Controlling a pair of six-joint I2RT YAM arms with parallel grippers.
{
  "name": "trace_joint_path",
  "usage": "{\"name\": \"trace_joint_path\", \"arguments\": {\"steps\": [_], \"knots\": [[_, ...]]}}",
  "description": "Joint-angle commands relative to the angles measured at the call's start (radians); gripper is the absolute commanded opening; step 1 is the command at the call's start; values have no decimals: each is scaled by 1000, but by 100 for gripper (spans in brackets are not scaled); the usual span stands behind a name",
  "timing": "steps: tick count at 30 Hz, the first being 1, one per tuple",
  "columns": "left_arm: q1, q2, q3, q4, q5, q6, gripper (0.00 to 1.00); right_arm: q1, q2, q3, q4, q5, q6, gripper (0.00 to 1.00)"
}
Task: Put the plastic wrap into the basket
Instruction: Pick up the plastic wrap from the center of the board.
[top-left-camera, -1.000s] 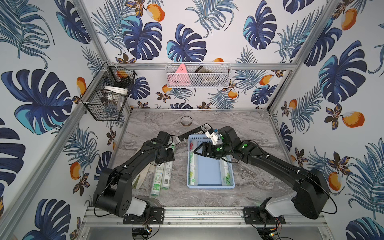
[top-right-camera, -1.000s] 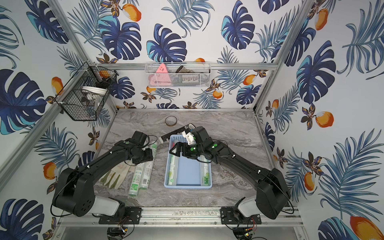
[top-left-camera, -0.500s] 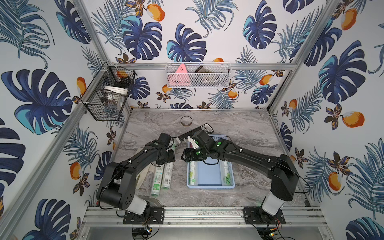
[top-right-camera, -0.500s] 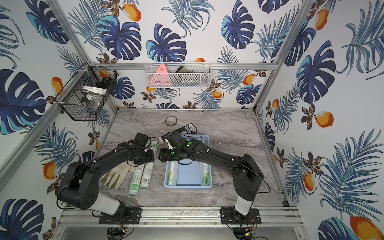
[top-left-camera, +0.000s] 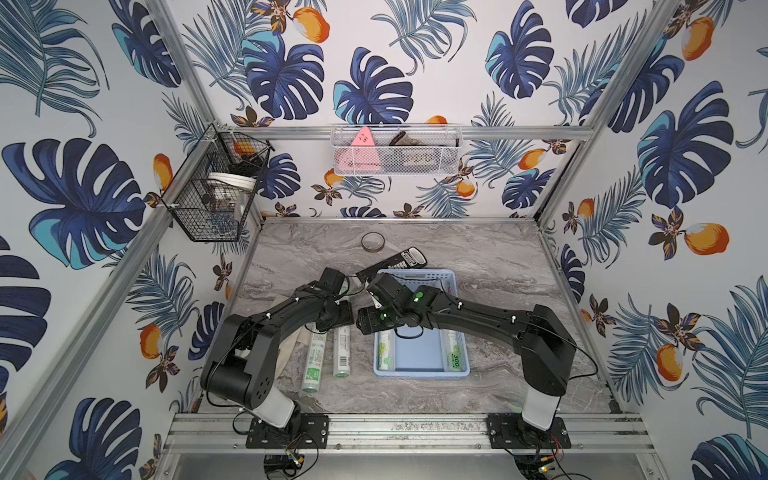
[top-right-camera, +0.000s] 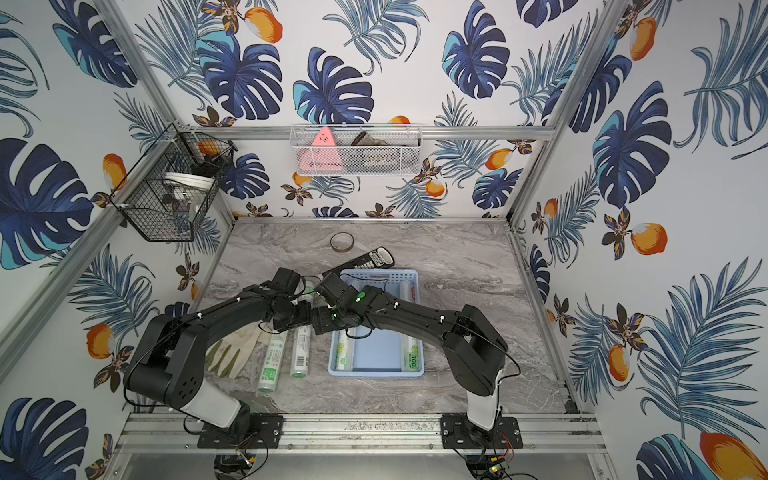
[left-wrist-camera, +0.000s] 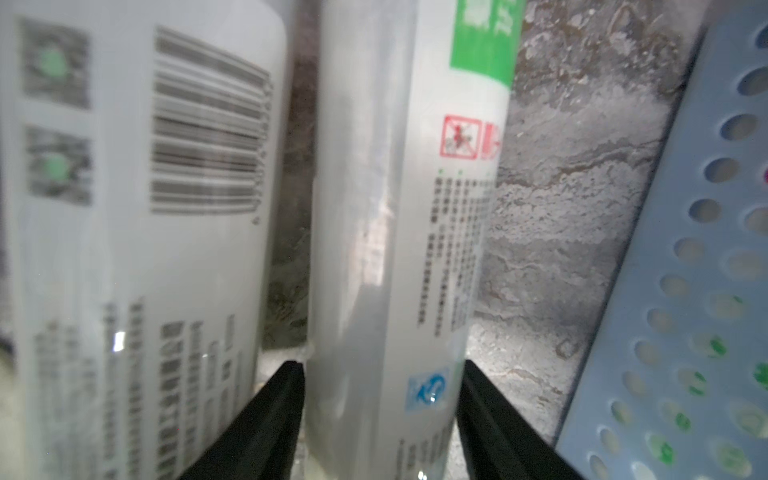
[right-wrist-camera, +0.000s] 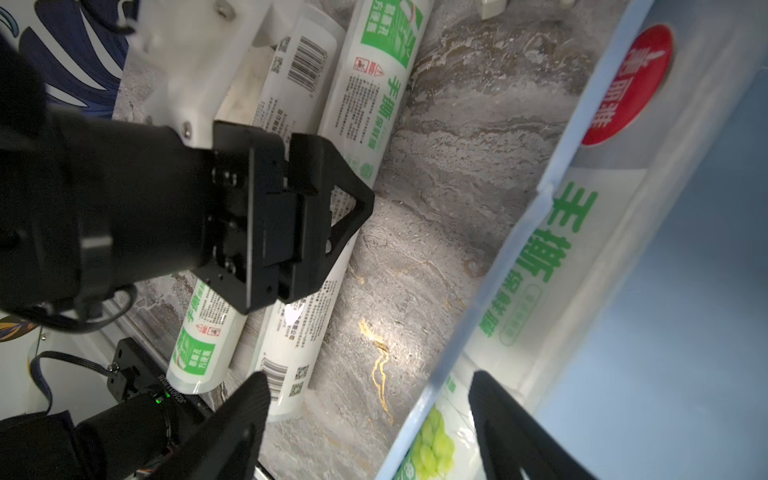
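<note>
The light blue basket (top-left-camera: 422, 372) (top-right-camera: 376, 372) sits mid-table and holds two plastic wrap rolls (top-left-camera: 385, 353) (top-left-camera: 456, 353) along its long walls. Two more rolls (top-left-camera: 313, 361) (top-left-camera: 342, 351) lie side by side on the table left of it. My left gripper (top-left-camera: 338, 320) (left-wrist-camera: 380, 395) is part open around the roll (left-wrist-camera: 395, 249) nearer the basket, which still lies on the table. My right gripper (top-left-camera: 365, 324) (right-wrist-camera: 370, 399) is open. It straddles the basket's left wall (right-wrist-camera: 457, 332), with one finger over the table and the other over the roll inside (right-wrist-camera: 582, 228).
A black remote (top-left-camera: 395, 259) touches the basket's far left corner, and a tape ring (top-left-camera: 372, 241) lies beyond it. A pale glove (top-right-camera: 232, 353) lies left of the rolls. A black wire basket (top-left-camera: 216, 195) and a white mesh basket (top-left-camera: 395, 153) hang on the walls.
My right arm swung left from over the basket's far end to its left wall, close to the left gripper, and its jaws narrowed. The left gripper stayed on the rolls.
</note>
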Motion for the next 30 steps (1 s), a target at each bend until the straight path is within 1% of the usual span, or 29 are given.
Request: {"name": "trace_joint_path", "arguments": {"steps": [1, 8, 12, 14, 21, 24, 26, 30], "knots": [[-1, 15, 4, -4, -6, 19, 65, 1, 10, 7, 6, -12, -15, 80], [-21, 49, 14, 0, -12, 25, 66, -1, 4, 3, -6, 9, -20, 82], [-40, 71, 24, -6, -31, 25, 64, -1, -7, -2, -18, 31, -16, 83], [-48, 79, 31, -12, -35, 27, 56, -2, -15, -9, -16, 39, -13, 84], [-73, 37, 49, -30, -35, 21, 38, -8, -56, -59, 0, 78, 16, 85], [-83, -5, 68, -58, -41, 17, 33, -23, -97, -102, 30, 58, 36, 86], [-91, -50, 80, -80, -55, 10, 32, -40, -133, -134, 56, 30, 56, 86], [-99, -138, 106, -116, -47, -9, 28, -67, -198, -178, 84, 1, 82, 86]]}}
